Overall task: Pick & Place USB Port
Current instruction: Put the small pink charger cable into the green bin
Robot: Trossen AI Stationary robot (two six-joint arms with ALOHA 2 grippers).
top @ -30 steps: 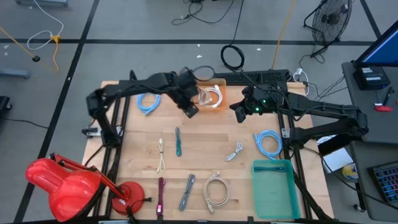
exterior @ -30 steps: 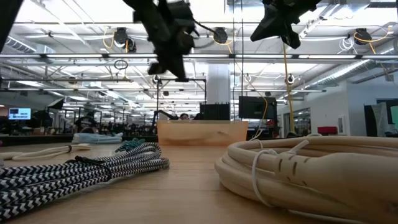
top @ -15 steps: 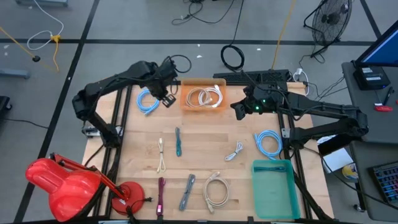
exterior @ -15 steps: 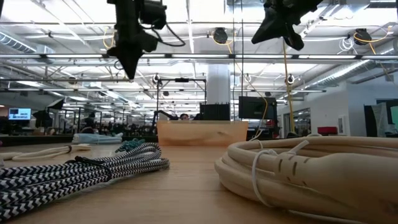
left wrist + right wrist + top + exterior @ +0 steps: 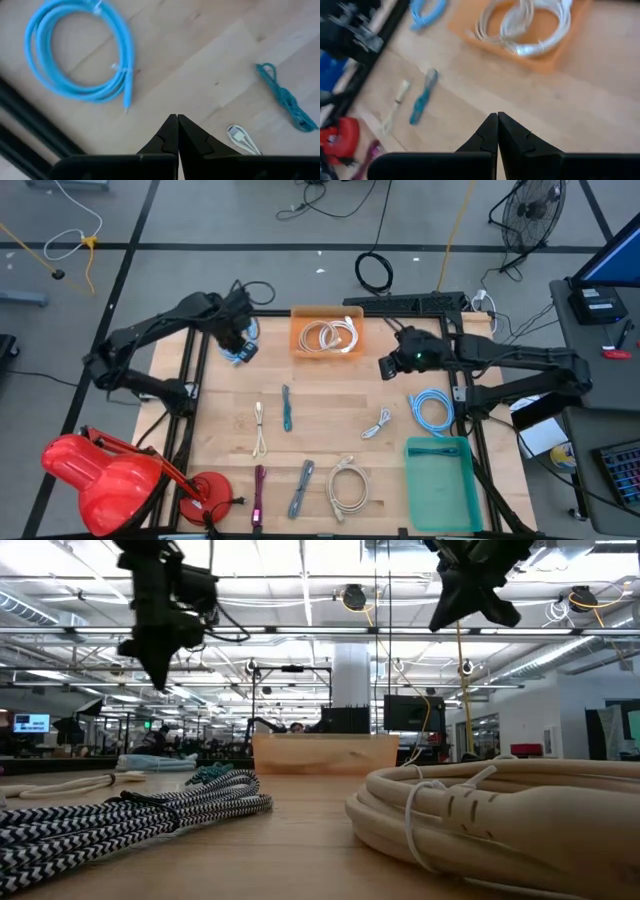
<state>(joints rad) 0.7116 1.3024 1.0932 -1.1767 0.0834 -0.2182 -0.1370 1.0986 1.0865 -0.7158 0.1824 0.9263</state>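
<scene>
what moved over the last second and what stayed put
The left claw swung away from the orange tray of white cables toward the table's left edge, now above the left blue coiled cable, shut and empty. The right claw barely shifted, shut. Nothing was grasped or released; the cables lie as before.

The wooden tabletop (image 5: 330,395) carries an orange tray (image 5: 324,335) at its far edge and a green tray (image 5: 441,485) at the near right corner. Blue cable coils (image 5: 432,408) and smaller cables (image 5: 286,408) lie scattered between.

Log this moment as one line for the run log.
left gripper shut, empty, above blue cable | right gripper shut, empty, near orange tray | white cable in tray
</scene>
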